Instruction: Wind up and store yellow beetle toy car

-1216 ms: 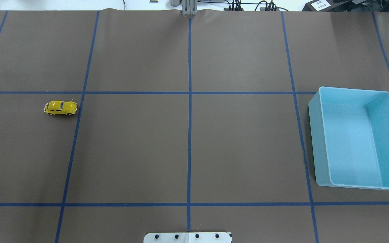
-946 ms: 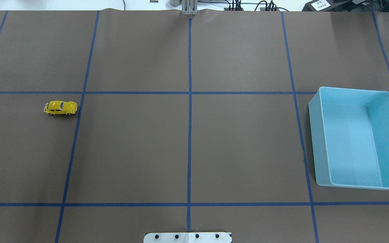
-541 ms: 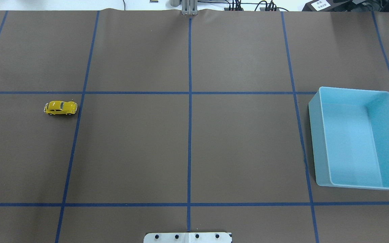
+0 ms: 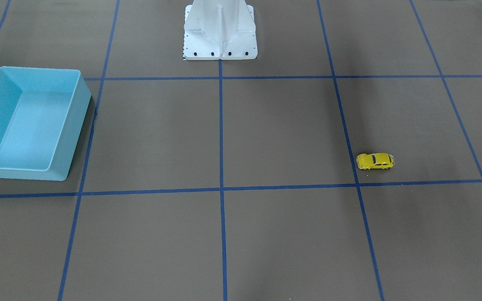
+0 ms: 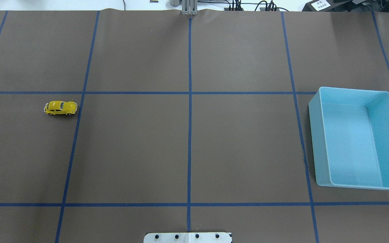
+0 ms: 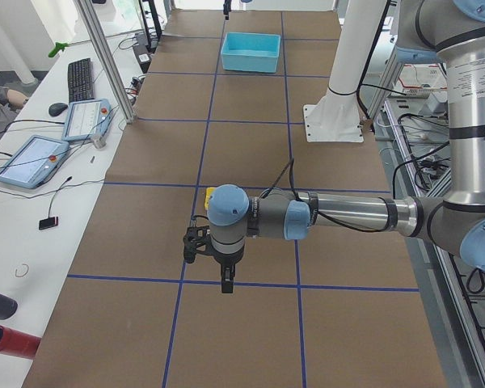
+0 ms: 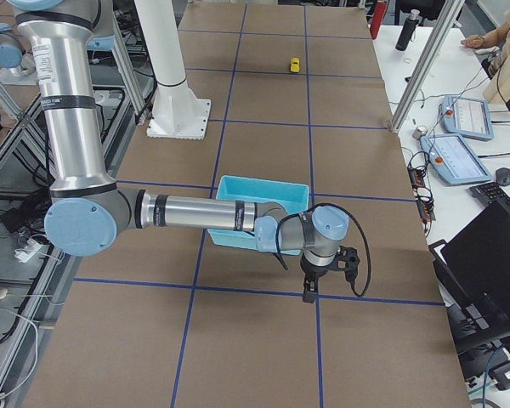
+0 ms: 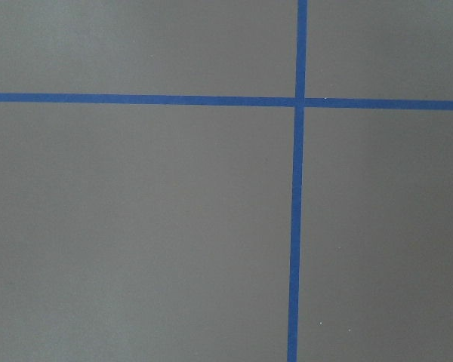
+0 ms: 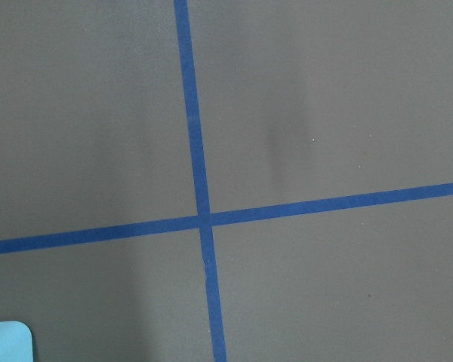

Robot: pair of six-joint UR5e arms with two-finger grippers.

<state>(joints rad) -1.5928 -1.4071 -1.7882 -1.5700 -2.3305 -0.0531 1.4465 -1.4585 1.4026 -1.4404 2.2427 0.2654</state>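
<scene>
Outstretched horizontally: left arm (image 6: 347, 212) and right arm (image 7: 187, 212); left tool (image 6: 226, 283), right tool (image 7: 308, 293) downward, grip unclear.

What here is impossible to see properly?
- Left gripper, right gripper: open or shut unclear, seen only in side views, small and dark.
- Car: left side view, mostly hidden behind the left arm.
- Car's winding mechanism: too small in any view.
- Bin: overhead view, right corner cut off.

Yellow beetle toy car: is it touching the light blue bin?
Apart. The overhead view shows the yellow beetle toy car at the left and the light blue bin at the far right, with brown table between.
</scene>
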